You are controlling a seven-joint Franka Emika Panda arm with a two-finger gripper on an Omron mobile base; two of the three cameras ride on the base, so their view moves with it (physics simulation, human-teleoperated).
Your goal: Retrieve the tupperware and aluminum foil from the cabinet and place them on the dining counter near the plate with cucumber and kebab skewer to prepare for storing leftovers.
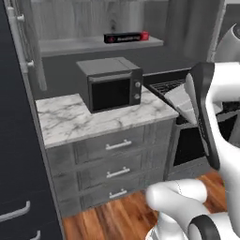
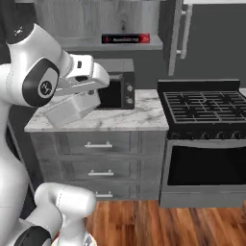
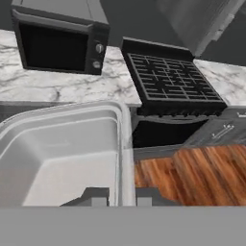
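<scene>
Tupperware [image 3: 62, 153], a pale, open, rectangular container, is held in the air by the pincer [image 3: 117, 198], whose two dark fingertips are closed on one wall of the tub, one inside and one outside. In the right base view the tub [image 2: 72, 111] is seen tilted below the hand, in front of the marble counter [image 2: 139, 117] and the black microwave [image 2: 120, 89]. A long dark box with a red end, judged to be the aluminum foil [image 1: 125, 37], lies on the open cabinet shelf [image 1: 84, 45] above the microwave, well apart from the pincer. By that reading, the first item has been taken out but not yet delivered, and the foil is untouched; both placements are left to be done. A gas stove [image 2: 204, 108] stands just beside the counter, with drawers [image 1: 117, 161] under the marble and wooden floor [image 3: 202, 175] below. The dining counter and the plate with cucumber and kebab skewer are out of frame. The box's label is too blurred to be read, and part of the tub is cut off in the hand view.
</scene>
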